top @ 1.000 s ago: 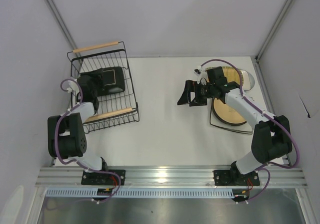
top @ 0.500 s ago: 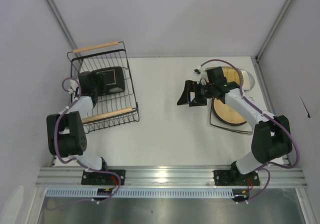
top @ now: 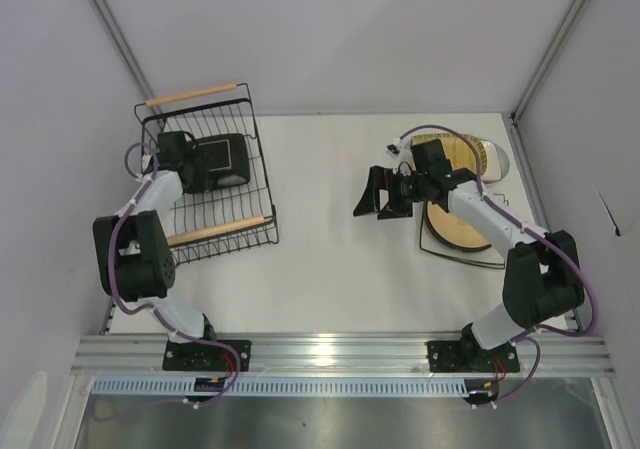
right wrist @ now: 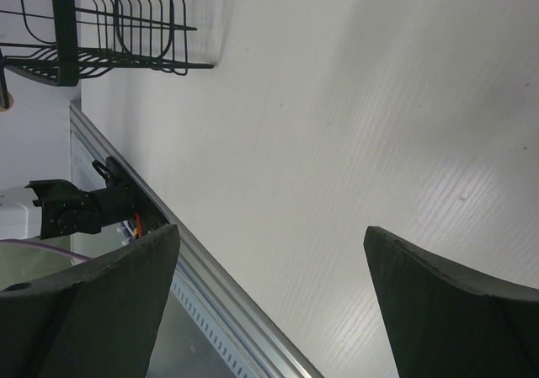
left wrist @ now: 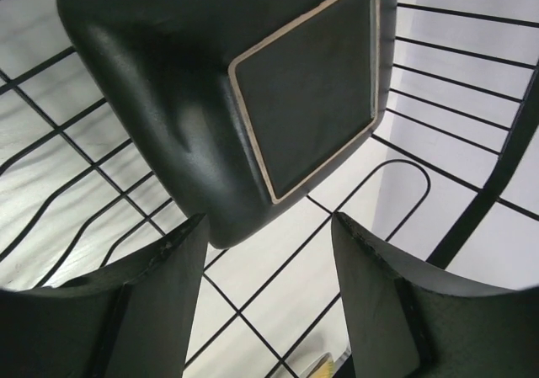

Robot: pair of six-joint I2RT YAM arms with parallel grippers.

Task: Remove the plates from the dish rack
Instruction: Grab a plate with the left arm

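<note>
The black wire dish rack (top: 255,174) with two wooden bar handles stands at the left of the table. One dark square plate (top: 224,161) lies in it, upside down and tilted, its tan-edged foot ring showing in the left wrist view (left wrist: 278,83). My left gripper (top: 192,166) is inside the rack, open and empty, its jaws just short of the plate's near corner (left wrist: 268,226). My right gripper (top: 368,191) is open and empty over the middle of the table (right wrist: 271,235), away from the rack.
At the right, a tan round plate (top: 458,227) lies on a white square plate (top: 492,259). A mustard ribbed plate (top: 466,151) and a grey round plate (top: 499,161) lie behind it. The rack's wire grid (left wrist: 278,285) lies under the left fingers.
My left gripper has moved lower in the rack, beside the dark plate. The right gripper has shifted only slightly. The plate has not moved.
</note>
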